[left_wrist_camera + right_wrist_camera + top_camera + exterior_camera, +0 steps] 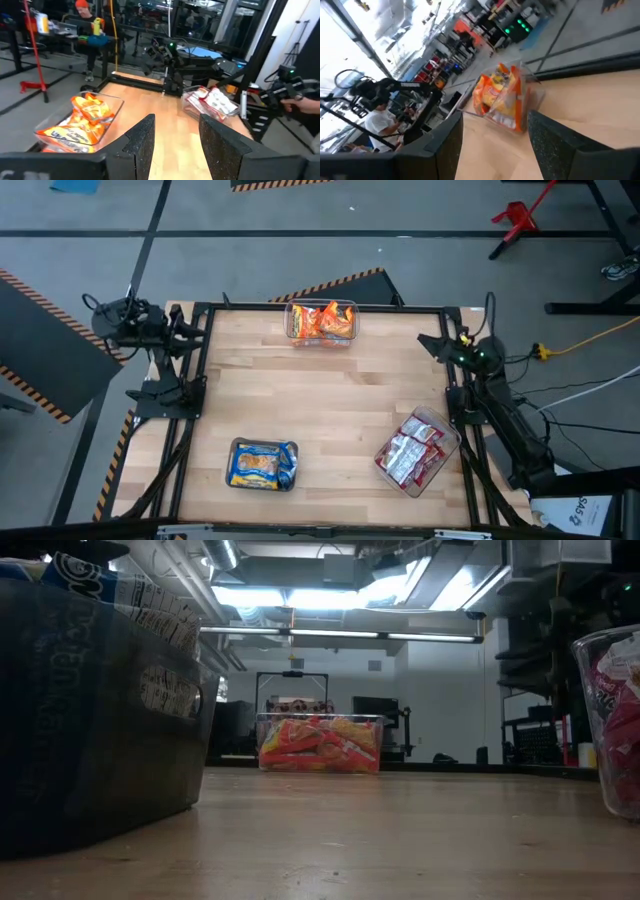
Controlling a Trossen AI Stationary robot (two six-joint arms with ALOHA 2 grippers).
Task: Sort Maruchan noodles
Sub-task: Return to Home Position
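Orange packs (322, 320) sit heaped in a clear tub (290, 321) at the far edge of the table (320, 395), approx mid-width. They're jumbled, some on edge, and reach about up to the rim. Blue-and-yellow packs (262, 465) fill a 2nd tub (233, 450) near the front edge, left of centre. Red-and-white packs (408, 455) lie stacked in a 3rd tub (436, 418), set at an angle by the right edge, front half. The 3 tubs stand well apart from each other. From table height the 2nd tub looms close on one side, the 3rd shows at the other edge, and the orange lot sits far off in the middle.

Left gripper (190, 330) hangs over the far-left corner, its arm folded above the base on the left edge. Fingers are spread w/ a clear gap btw them, holding nothing, and pointed across the wood; the orange tub is off to one side, the red-and-white one farther out. Right gripper (432, 342) hangs at the far-right side, arm folded along the right edge. Fingers are also apart and empty, aimed toward the orange tub. Both grippers are well clear of every tub.

Round the rig there's a red stand (515, 220) and a yellow cable (590, 338) on the grey floor. A person in an orange cap (86, 22) is at a desk beyond the table, and another in a white top (377, 120) is on the opposite side.
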